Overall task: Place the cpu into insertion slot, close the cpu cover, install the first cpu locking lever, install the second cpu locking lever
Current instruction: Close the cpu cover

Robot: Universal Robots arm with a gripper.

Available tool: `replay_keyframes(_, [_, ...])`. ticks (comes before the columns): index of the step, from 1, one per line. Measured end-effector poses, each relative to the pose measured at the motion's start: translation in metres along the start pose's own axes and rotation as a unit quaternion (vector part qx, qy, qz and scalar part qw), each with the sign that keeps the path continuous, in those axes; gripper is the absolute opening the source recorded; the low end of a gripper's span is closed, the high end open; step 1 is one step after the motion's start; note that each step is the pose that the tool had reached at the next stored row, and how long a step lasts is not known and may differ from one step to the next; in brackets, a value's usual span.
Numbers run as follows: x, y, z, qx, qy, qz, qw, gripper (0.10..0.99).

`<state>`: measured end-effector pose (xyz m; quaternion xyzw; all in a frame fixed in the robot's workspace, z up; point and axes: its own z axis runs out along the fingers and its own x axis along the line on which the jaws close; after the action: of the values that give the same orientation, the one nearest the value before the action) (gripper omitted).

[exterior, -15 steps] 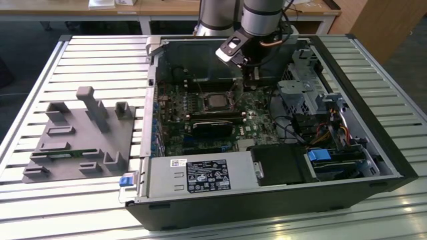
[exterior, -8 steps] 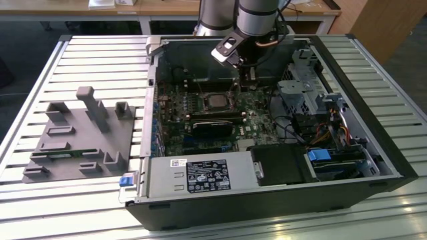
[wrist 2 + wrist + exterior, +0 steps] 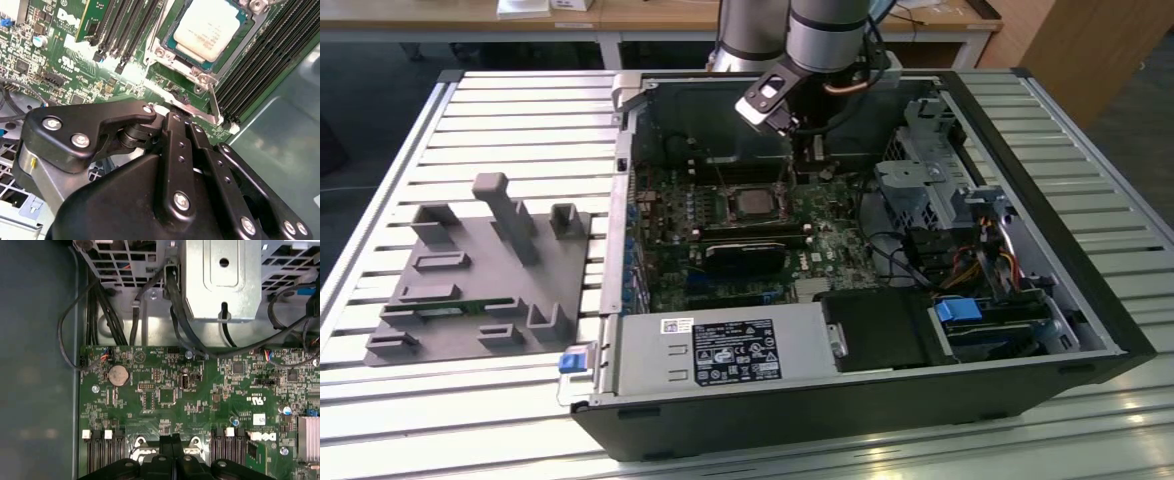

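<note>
1. Gripper point(image 3: 182, 120) is hanging low over the board. In both wrist views its black fingers point(image 3: 175, 145) are pressing flat together. Nothing is pinched between them.
2. Just past the fingertips, the raised cpu cover, seen edge-on, is standing at the socket's side near the tips. They are sitting very near it, but contact is not clear.
3. The cpu cover point(image 3: 182, 66) is still standing open at the socket's edge. I am judging it still up.
4. The cpu point(image 3: 210, 27) is sitting pale face up in the insertion slot point(image 3: 730, 203), so placement looks done.
5. The relation that matters, in the exterior view:
   - The slot is sitting near the middle of the frame.
   - The gripper is standing just above and right of it in the picture, beside the socket's edge and not over the chip.
   - The raised cover's long axis appears to be running along the socket side nearest the gripper.
6. Farther along the motherboard point(image 3: 165, 405), in the first wrist view:
   - A coin cell point(image 3: 118, 375) is sitting among small parts.
   - Dark cables are trailing toward a metal drive cage point(image 3: 225, 285).
7. Farthest out, in the exterior view:
   - The open computer case point(image 3: 854, 410) is resting on a slatted table point(image 3: 454, 100).
   - A grey fixture point(image 3: 480, 270) is standing at the left of the frame, well apart from the work.
</note>
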<state>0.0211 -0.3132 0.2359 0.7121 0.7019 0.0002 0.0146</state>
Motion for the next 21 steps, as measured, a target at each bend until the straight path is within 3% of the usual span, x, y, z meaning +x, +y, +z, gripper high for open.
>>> replay_keyframes(21, [0.0007, -0.017, 0.0022, -0.0001, 0.0001, 0.0, 1.0, 0.106])
